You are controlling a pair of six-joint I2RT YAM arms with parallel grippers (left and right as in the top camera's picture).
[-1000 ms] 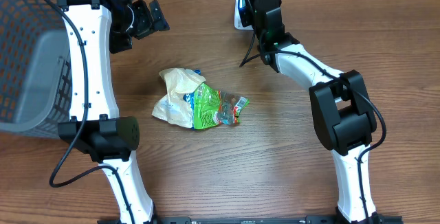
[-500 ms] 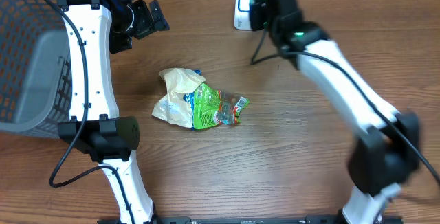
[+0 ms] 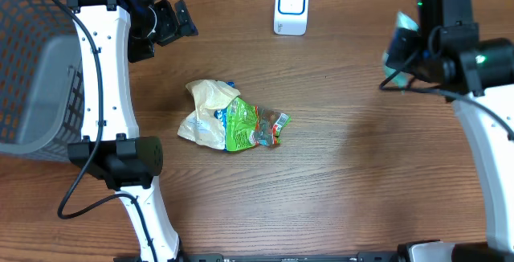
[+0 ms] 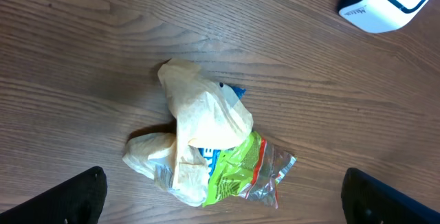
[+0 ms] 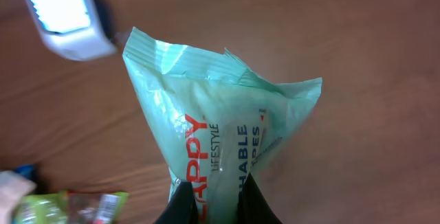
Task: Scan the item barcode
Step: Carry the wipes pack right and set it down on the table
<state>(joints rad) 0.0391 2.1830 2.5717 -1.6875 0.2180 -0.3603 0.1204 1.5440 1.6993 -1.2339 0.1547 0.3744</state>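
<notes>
At upper right overhead, right gripper (image 5: 210, 200) clamped on green packet (image 5: 220, 121); left gripper (image 3: 175, 22) apart, idle. Advise turning packet's barcode squarely toward scanner (image 3: 291, 7).

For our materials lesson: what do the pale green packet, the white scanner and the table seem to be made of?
The green packet looks like thin plastic film, slightly glossy: it is creased, with a crimped sealed edge. The scanner is probably hard plastic, with a smooth white shell. The table is wood or wood-look laminate: grain lines show and the finish is fairly matte.
</notes>
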